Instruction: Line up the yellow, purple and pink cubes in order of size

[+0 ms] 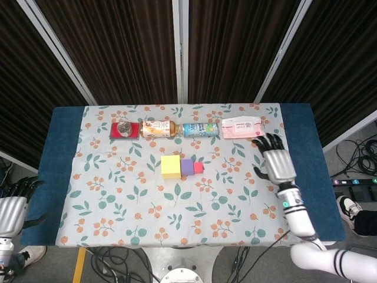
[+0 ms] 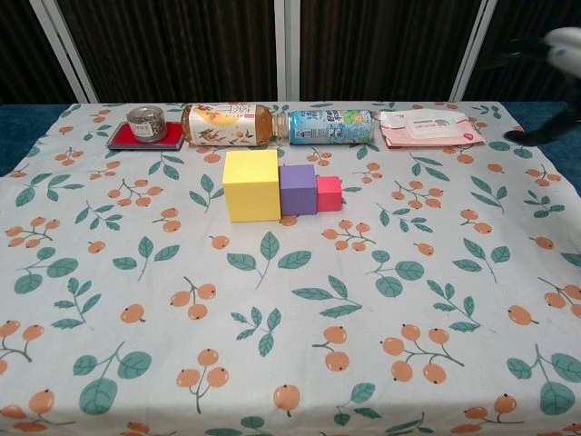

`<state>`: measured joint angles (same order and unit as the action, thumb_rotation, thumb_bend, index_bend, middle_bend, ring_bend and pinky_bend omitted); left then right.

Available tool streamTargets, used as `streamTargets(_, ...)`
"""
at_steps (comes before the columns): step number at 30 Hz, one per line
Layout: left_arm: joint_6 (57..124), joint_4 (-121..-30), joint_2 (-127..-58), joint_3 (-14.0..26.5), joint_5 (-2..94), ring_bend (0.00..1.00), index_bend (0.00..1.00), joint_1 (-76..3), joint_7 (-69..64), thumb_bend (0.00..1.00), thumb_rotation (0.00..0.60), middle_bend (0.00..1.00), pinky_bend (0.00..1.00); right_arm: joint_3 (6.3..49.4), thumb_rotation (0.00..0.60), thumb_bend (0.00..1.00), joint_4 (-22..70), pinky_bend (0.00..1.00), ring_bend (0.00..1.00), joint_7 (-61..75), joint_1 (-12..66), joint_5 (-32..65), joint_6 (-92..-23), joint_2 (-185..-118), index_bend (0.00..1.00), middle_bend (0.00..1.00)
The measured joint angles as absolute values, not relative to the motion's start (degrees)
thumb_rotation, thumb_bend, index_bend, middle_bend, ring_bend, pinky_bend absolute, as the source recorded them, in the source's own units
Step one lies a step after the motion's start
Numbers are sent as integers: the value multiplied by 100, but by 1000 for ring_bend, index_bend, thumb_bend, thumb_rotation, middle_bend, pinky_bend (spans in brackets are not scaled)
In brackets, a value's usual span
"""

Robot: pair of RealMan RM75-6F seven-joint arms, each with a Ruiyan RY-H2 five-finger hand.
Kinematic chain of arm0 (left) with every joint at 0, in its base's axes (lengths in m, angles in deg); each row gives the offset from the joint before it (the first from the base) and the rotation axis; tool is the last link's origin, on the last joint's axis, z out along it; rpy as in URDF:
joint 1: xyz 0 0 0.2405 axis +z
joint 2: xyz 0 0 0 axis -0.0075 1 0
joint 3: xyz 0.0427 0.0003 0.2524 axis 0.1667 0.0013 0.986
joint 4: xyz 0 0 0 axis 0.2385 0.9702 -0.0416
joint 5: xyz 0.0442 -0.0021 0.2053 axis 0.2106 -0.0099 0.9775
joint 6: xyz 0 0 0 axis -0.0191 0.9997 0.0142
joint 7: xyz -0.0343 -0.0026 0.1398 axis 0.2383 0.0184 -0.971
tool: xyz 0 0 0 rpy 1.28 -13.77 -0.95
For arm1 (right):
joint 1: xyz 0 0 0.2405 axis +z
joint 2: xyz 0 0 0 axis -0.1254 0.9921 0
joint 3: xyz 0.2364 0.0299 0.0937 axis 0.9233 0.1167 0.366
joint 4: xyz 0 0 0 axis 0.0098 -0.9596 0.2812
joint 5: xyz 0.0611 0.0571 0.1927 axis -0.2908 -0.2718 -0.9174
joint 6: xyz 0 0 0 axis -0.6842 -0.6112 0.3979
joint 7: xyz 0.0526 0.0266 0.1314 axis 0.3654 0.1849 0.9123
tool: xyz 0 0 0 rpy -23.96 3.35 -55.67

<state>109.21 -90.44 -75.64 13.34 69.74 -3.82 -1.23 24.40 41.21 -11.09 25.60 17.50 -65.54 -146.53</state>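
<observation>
Three cubes stand touching in a row near the table's middle: a large yellow cube [image 1: 171,166] [image 2: 251,184] on the left, a medium purple cube [image 1: 187,167] [image 2: 298,189] beside it, and a small pink cube [image 1: 198,168] [image 2: 329,193] on the right. My right hand [image 1: 274,163] hovers over the table's right side, fingers spread, holding nothing; the chest view catches only a blur of the right hand [image 2: 554,54] at the top right corner. My left hand [image 1: 13,206] hangs off the table's left edge, fingers apart and empty.
Along the back lie a round tin on a red tray [image 1: 124,130], a tea bottle [image 1: 159,128], a blue-labelled bottle [image 1: 201,129] and a pink wipes pack [image 1: 241,127]. The leaf-patterned cloth [image 2: 290,318] covers the table; blue table edges [image 1: 306,153] show at both sides.
</observation>
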Motion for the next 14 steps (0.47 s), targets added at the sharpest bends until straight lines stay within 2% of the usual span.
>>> streamTargets(8,10957,-9090,-7690,1291,6974,136,264,-429,-375,13,600,250,190,1604,600,176,4395,0,0,272,1154,3246,-7900,-13976,94,61)
streamTargets(14,10985,-9106,-7700,1283,6957,137,264,-423,-397,13,600,250,190,1370,600,176,4277,0,0,522,549,3690,-8436,-13926,94,61)
